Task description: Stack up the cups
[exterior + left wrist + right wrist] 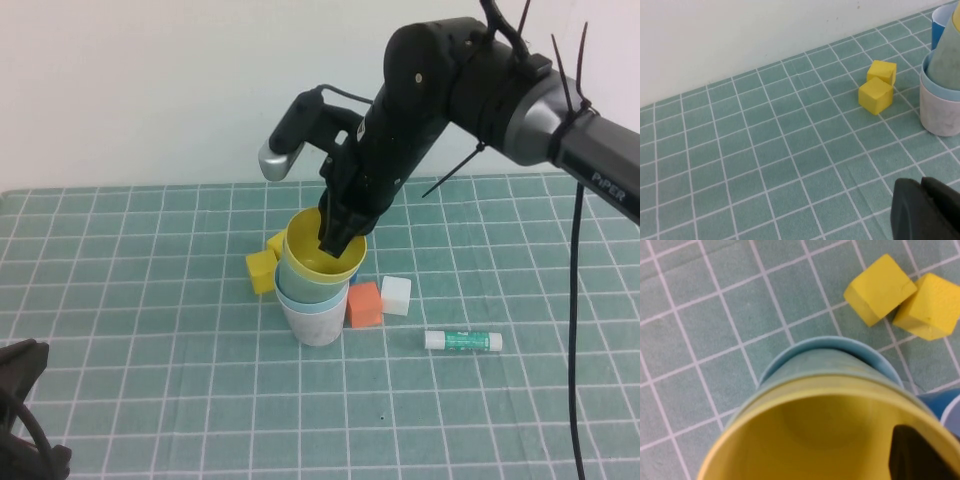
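High view alone: right gripper (335, 240) is seen pinching the yellow cup's (312, 262) rim atop the stack; left gripper (18, 375) is parked, fingers' state untellable.

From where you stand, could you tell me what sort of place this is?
Probably a lab tabletop: a green grid mat against a plain white wall, with toy cubes and a glue stick. The right gripper reaches into the yellow cup topping the stack; the left gripper sits parked nearby.
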